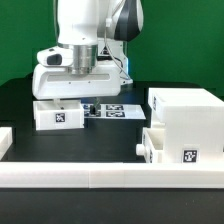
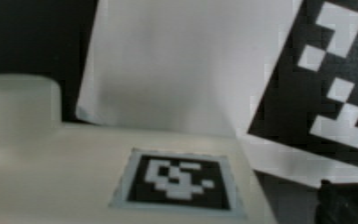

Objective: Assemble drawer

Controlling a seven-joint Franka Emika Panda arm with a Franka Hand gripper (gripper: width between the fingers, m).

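The drawer's small white tray [image 1: 57, 116], with a square tag on its side, lies on the black table at the exterior view's left. My gripper [image 1: 78, 99] is lowered right over it, one fingertip hidden behind the tray. In the wrist view the tray's tagged top [image 2: 176, 178] fills the lower left of the frame. One dark fingertip [image 2: 345, 198] shows beside the tray's edge, with a dark gap between them. The tall boxy casing [image 1: 192, 112] stands at the exterior view's right. A second tray [image 1: 160, 146] seems to sit low in the casing, knob pointing to the exterior view's left.
The marker board [image 1: 112, 110] lies flat just beside the small tray, and its tags show in the wrist view [image 2: 336, 80]. A low white border wall [image 1: 100, 178] runs along the front, with a piece of it at the left edge [image 1: 5, 140].
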